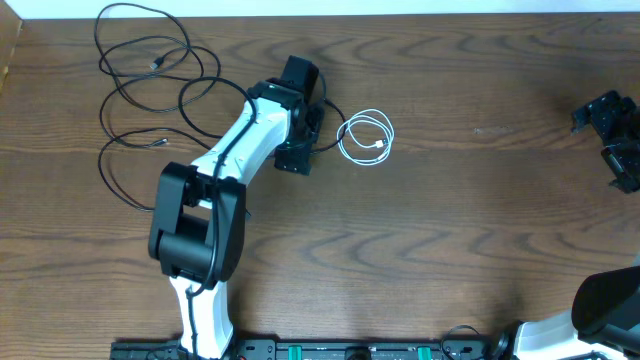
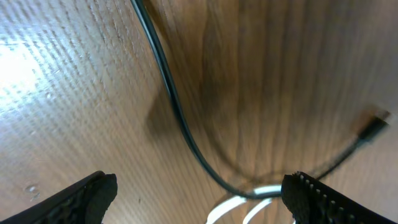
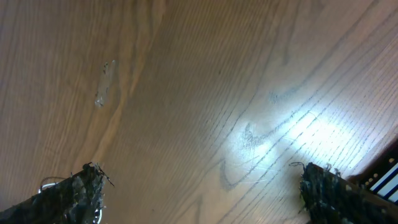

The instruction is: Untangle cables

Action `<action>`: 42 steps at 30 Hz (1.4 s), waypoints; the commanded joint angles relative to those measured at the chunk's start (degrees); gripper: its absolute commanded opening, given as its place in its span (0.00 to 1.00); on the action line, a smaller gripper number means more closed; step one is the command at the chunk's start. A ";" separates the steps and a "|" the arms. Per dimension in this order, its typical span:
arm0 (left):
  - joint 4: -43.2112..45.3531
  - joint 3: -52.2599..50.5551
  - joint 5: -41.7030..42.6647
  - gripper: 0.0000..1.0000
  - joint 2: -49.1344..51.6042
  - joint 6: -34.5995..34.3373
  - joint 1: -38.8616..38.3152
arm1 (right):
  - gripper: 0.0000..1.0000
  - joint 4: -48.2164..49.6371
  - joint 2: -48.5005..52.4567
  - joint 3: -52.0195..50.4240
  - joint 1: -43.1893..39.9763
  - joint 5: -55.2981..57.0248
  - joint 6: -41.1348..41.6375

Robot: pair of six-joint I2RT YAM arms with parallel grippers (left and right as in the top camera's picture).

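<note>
two black cables (image 2: 180, 118) sprawl in loose loops, one white cable (image 1: 378, 143) coiled.

Brown wood-grain tabletop (image 1: 480, 200): smooth, semi-gloss, bright glare patches, grain lines super clear. Small pale scuff (image 3: 106, 83) dulls finish in one spot.
Thin black cables (image 1: 150, 80): smooth rubbery-looking jacket, slight sheen up close.
Short white coiled cable (image 1: 365, 138): slick plastic jacket, shinier than black ones.
Left arm (image 1: 240, 135): white hard plastic shell, smooth, satin-ish; black housings matt.
Left gripper's black fingers (image 2: 320, 199): matt, fine ribbed edge.
Right gripper's dark fingers (image 3: 74, 196): rough, fuzzy, kinda frayed-looking surface.
</note>
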 commanded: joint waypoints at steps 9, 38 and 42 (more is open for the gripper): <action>0.72 -0.11 -0.83 0.84 3.28 -7.21 -1.27 | 0.99 -0.07 -0.04 -0.02 0.07 0.31 0.66; -0.37 0.52 -5.05 0.08 6.47 -4.15 -3.78 | 0.99 -0.07 -0.04 -0.02 0.07 0.31 0.66; -0.42 1.36 -4.81 0.08 4.52 -0.17 -3.78 | 0.99 -0.07 -0.04 -0.02 0.07 0.31 0.66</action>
